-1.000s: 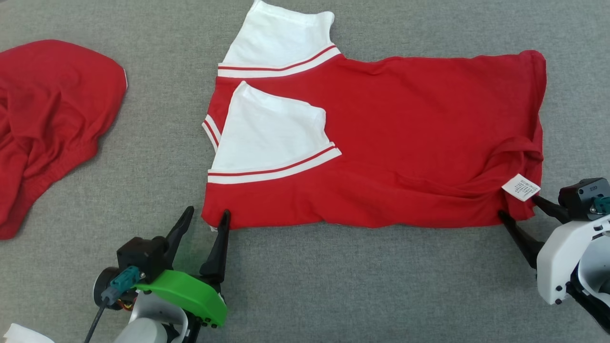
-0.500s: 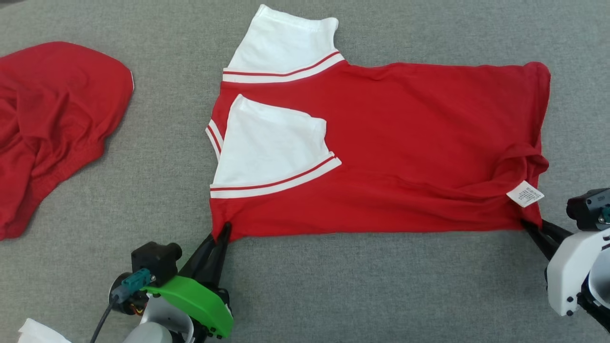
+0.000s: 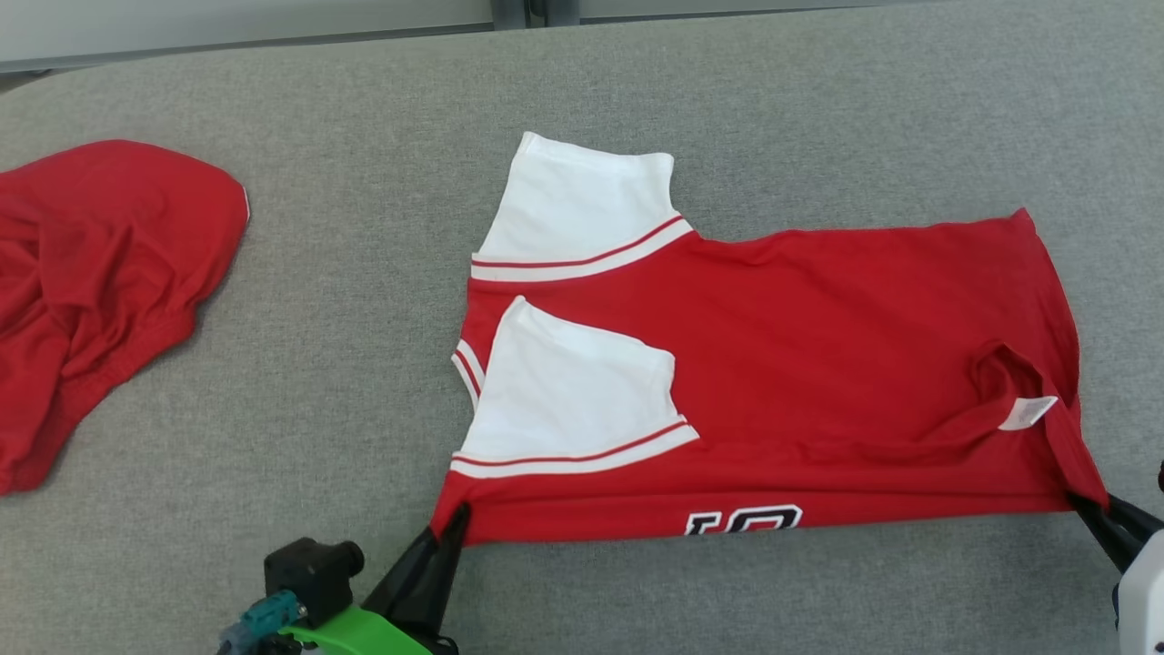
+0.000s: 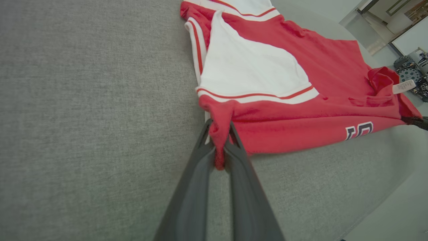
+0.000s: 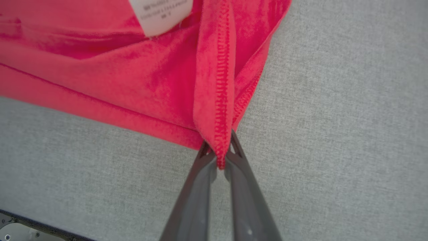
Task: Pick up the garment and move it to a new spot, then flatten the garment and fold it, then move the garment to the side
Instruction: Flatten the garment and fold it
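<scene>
A red jersey (image 3: 818,346) with white sleeves (image 3: 564,400) lies across the grey surface, one sleeve folded onto its body. Its near edge is raised, showing black-and-white lettering (image 3: 741,520). My left gripper (image 3: 452,529) is shut on the near left corner (image 4: 219,147). My right gripper (image 3: 1087,505) is shut on the near right hem corner (image 5: 219,147), just below a white care label (image 3: 1028,412). The red cloth is bunched between both pairs of dark fingers.
A second red garment (image 3: 82,273) lies crumpled at the far left. The grey padded surface (image 3: 318,346) stretches around both garments, and its back edge (image 3: 273,41) runs along the top of the head view.
Both grippers went from open beside the jersey's near corners to shut on them, and the near edge has lifted, exposing lettering. The head camera has tilted, shifting the whole picture downward.
</scene>
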